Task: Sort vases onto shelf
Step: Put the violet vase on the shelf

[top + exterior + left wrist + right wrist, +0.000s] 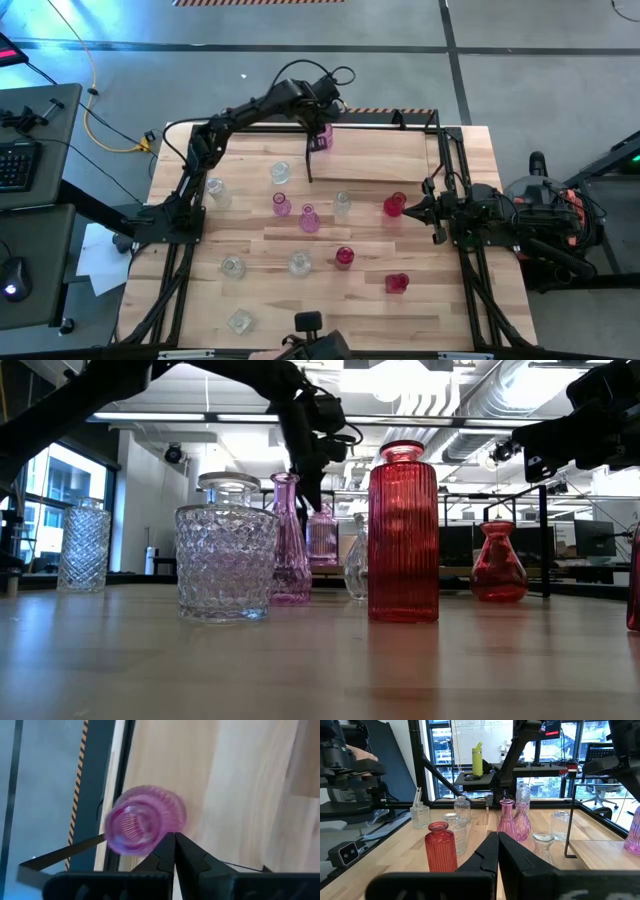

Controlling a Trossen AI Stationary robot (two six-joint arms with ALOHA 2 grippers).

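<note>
A pale pink ribbed vase (pixel 323 138) stands upright on the shelf's (pixel 375 150) top board, near its far left corner. My left gripper (pixel 174 836) hangs over it from above, shut, with its tips beside the vase's rim (pixel 142 820). In the low view this vase (pixel 322 535) shows behind the others, under the left gripper (pixel 312 495). My right gripper (pixel 497 836) is shut and holds nothing; it waits at the table's right side (pixel 420 207), beside a red vase (pixel 394 205). Several clear, pink and red vases stand on the table. My left gripper comes from above, pointing down, and its shut fingertips (pixel 167 845) lie at the outer side of the pink vase's mouth (pixel 160 832). I cannot tell whether they touch it. The vase stands upright on the shelf board.
Pink vases (pixel 281 204) (pixel 309 218), clear ones (pixel 280 172) (pixel 217 190) (pixel 342 203) (pixel 300 263) (pixel 232 266) (pixel 239 320) and red ones (pixel 345 256) (pixel 397 283) are scattered over the table's middle and near part. The shelf's black posts (pixel 441 150) stand at the far right.
</note>
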